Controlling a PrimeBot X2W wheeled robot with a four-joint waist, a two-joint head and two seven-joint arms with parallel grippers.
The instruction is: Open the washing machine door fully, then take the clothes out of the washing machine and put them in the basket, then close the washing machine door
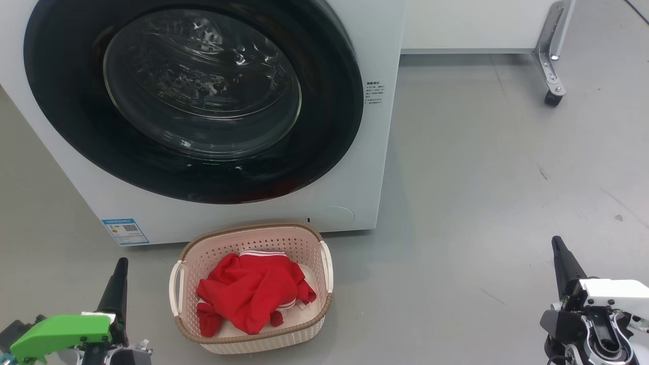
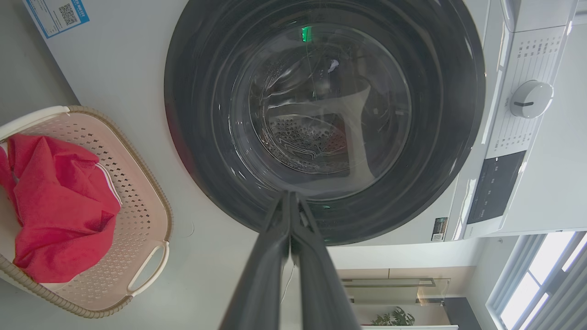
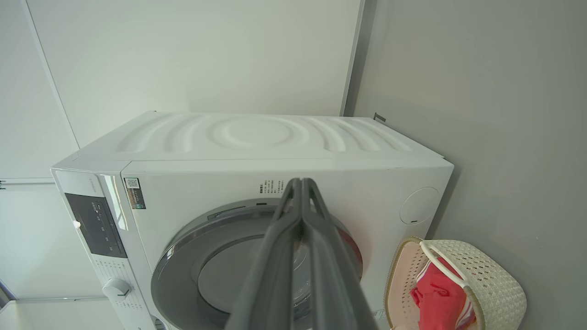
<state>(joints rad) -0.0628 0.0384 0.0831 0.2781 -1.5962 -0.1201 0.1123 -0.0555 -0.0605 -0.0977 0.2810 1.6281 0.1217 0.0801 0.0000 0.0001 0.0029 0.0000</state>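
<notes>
The left gripper (image 1: 119,271) and the right gripper (image 1: 559,248) are each seen clenched, fingers pressed together on nothing. The clothes (image 1: 248,296) are found heaped in the basket (image 1: 243,228), set between them, nearer the left gripper. The washing machine door (image 1: 192,96) is seen closed on the washing machine (image 1: 377,45), ahead of the left gripper.

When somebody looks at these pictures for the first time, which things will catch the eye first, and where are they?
The large black-rimmed washing machine door, shut on the white washing machine, dominates the upper left of the head view. Just before it on the grey floor stands the basket, with the bright red clothes heaped inside. The left gripper and the right gripper sit shut at the lower corners.
</notes>
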